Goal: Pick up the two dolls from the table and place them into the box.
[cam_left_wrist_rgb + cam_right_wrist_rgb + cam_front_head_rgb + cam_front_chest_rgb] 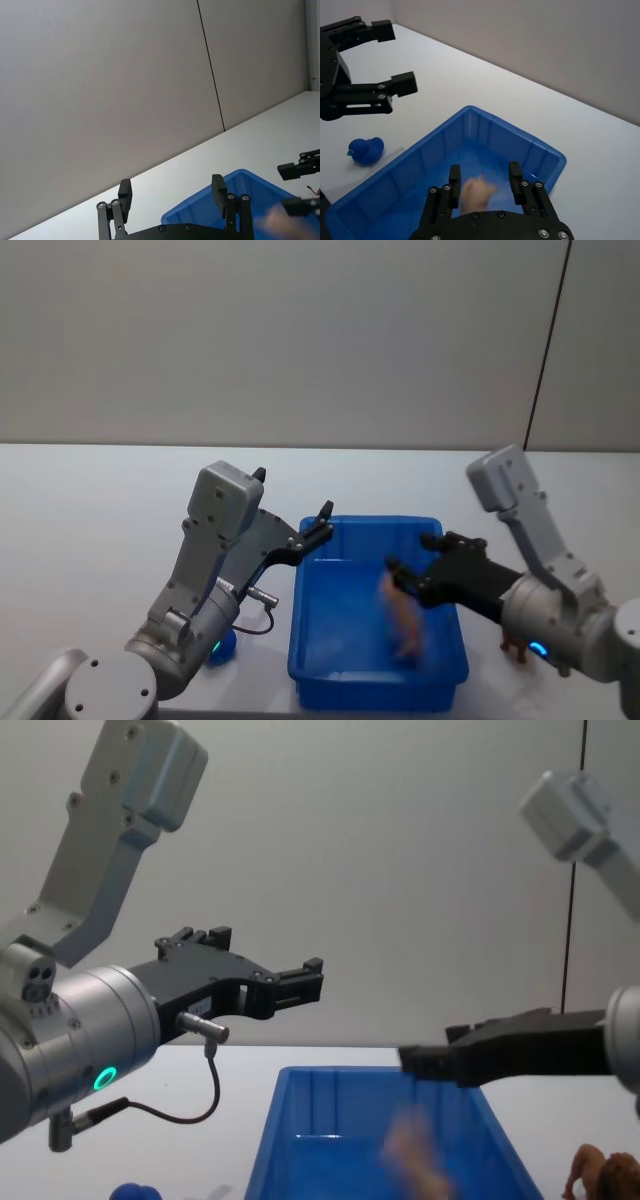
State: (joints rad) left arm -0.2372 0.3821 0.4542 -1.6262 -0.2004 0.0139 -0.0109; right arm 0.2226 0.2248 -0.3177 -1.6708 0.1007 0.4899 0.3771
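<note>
The right gripper (484, 172) is hovering over the box (370, 523) with its jaws about half open and still opening and gripping nothing. The pale doll (405, 625) is showing as a blur below the jaws, inside the box walls. It appears to be falling free toward the floor of the box.

The left gripper (171, 189) is hanging in the air above the box's left rim, fully open and empty. The blue doll (366, 150) is lying on the table (100, 520) just beside the box's left wall, outside it. In the head view the left arm is covering most of it. A brown figure (600, 1175) with thin legs is standing on the table to the right of the box, close under the right arm.

Hazards from this state:
- The blue doll is rounded. Jaws closing off-centre are likely to squeeze it out sideways, and it may roll away.
- The blue doll is sitting close to the box wall. A finger descending on that side may strike the rim or shove the box.
- Both grippers are occupying the space over the box, so a careless swing risks contact between them.
- A low retreat of the right arm may knock the brown figure over.
</note>
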